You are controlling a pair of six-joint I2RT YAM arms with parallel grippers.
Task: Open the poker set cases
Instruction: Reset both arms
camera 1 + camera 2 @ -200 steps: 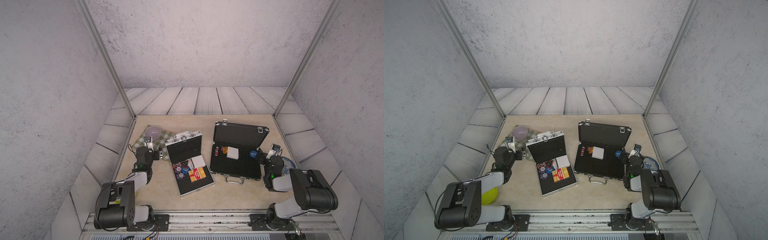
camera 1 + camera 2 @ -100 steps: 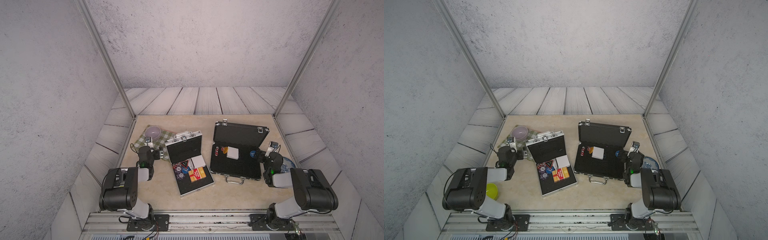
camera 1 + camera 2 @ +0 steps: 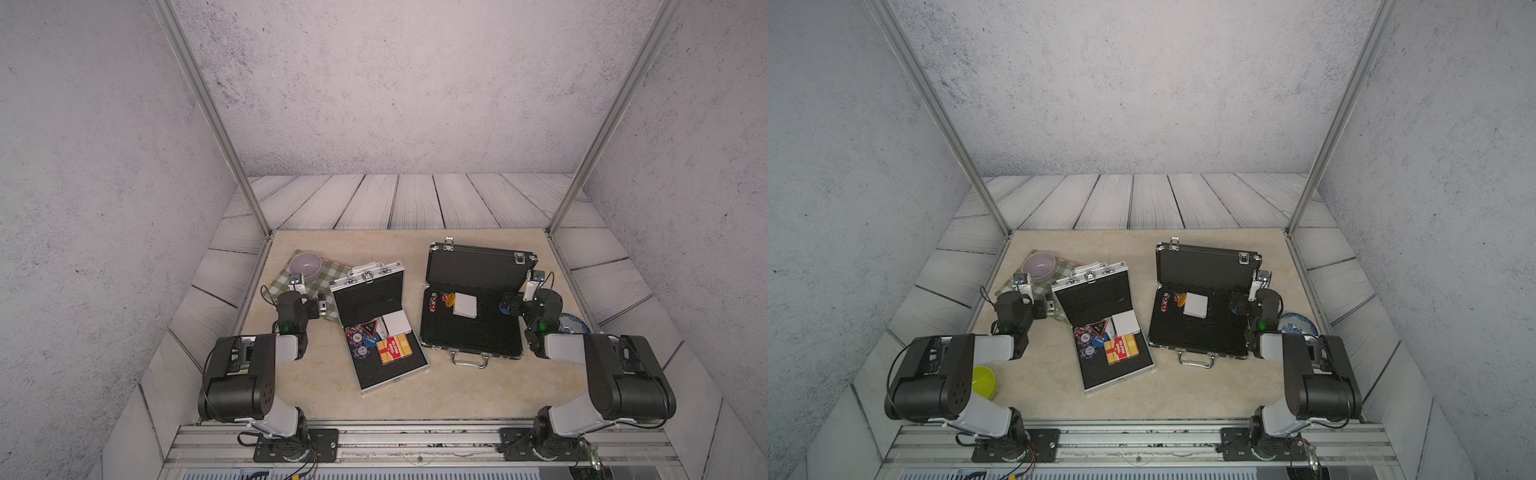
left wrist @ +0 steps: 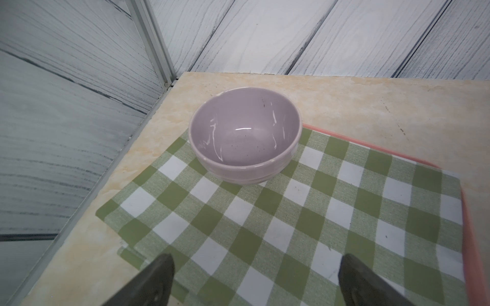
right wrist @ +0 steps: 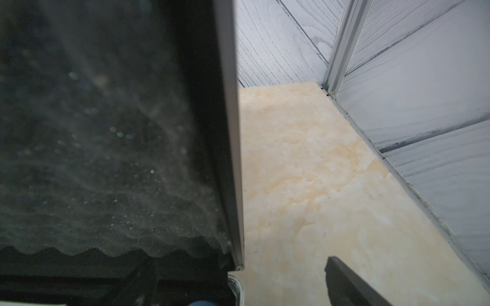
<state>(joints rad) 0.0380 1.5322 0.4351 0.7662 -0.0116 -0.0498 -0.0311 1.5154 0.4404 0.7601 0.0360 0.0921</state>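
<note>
Silver case (image 3: 365,297) chip (image 3: 369,340): "SMALL" (inverted).

Side by side on the worktop (image 3: 457,395) we've got the smaller case (image 3: 368,297) on the left and the larger case (image 3: 469,332) on the right, a gap between them, each lid standing up behind its base. In the smaller one, chips (image 3: 360,343) lie left of a card box (image 3: 395,350), and in the larger one a small box (image 3: 465,304) sits toward the back. Far left, a bowl (image 3: 305,266) stands on a cloth (image 3: 328,276) just beside the smaller case, a plate (image 3: 575,323) lies right of the larger case, and a second bowl (image 3: 984,380) sits front left.
</note>
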